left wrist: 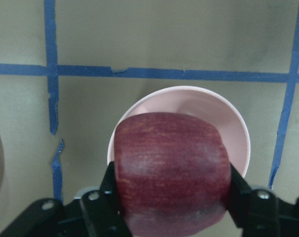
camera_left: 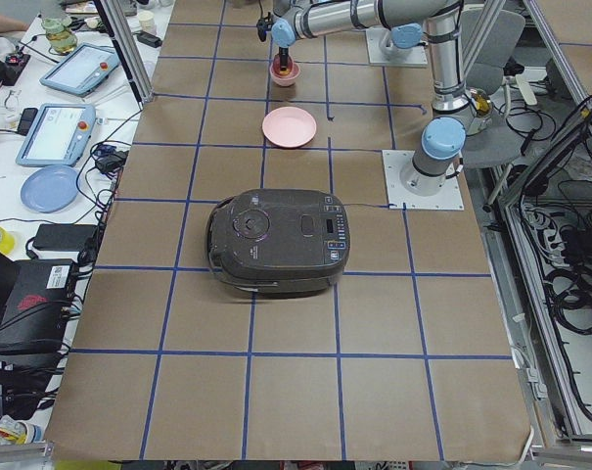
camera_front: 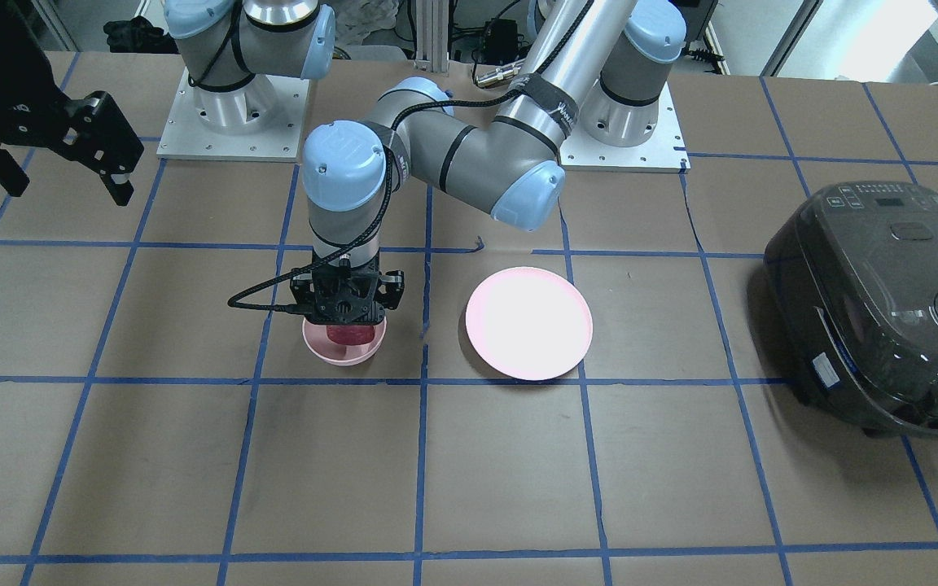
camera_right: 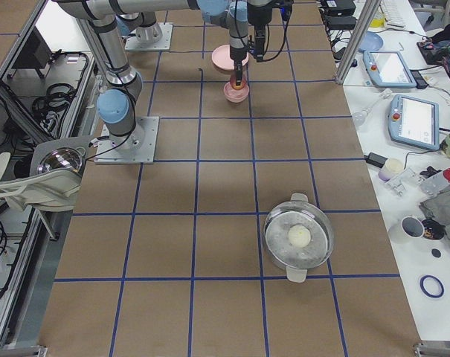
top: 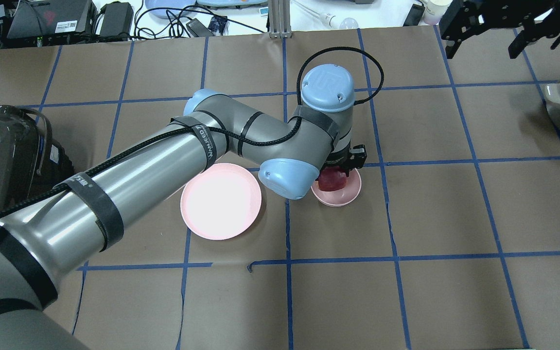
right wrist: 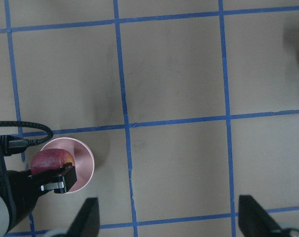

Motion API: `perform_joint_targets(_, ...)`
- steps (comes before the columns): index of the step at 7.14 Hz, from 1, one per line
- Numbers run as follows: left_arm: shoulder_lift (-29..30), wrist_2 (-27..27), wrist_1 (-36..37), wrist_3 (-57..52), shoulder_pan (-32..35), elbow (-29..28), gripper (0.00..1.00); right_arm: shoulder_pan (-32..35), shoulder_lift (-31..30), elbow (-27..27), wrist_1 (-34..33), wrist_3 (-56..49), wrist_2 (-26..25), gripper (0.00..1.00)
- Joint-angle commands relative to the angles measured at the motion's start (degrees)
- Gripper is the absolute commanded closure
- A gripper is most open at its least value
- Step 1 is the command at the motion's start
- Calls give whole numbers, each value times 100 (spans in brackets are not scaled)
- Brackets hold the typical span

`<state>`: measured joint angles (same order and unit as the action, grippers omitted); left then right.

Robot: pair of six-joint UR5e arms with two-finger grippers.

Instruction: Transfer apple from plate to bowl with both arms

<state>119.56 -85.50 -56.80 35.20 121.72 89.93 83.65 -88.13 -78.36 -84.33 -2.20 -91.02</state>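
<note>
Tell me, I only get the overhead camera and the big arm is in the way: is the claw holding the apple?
Observer: Yes. The left wrist camera shows the left gripper clamped on both sides of the apple, over the bowl.
Operator: Is the other claw holding something?
Observer: No. Its own wrist camera shows the right gripper spread wide, holding nothing.
Operator: Is anything on the plate under the arm?
Observer: No. The front camera shows the whole plate, bare.
</note>
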Motion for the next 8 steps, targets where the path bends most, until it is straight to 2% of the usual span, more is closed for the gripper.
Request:
perform_joint_targets(1, 103, 33, 29, -21, 27, -19, 23, -50, -2, 83, 215, 96, -64, 0)
perform_joint_targets(2, 190, 59, 55, 22, 27, -19, 14, -33, -2, 101, 207, 97, -56, 0)
perform_joint_targets(4, 217, 33, 55, 22, 27, -19, 10, 37, 24, 101, 136, 106, 48, 0)
perform_joint_targets(6, 26, 51, 55, -117, 1, -28, 8, 850, 216, 84, -214, 839, 50, 0)
perform_joint_targets(7, -80, 33, 46, -536, -34, -45, 8, 1273, 374, 75, -433, 1375, -3, 0)
perform_joint_targets(8, -282, 7, -32, -731, -235, 42, 7, 1355, 410, 58, -583, 1389, -21, 0)
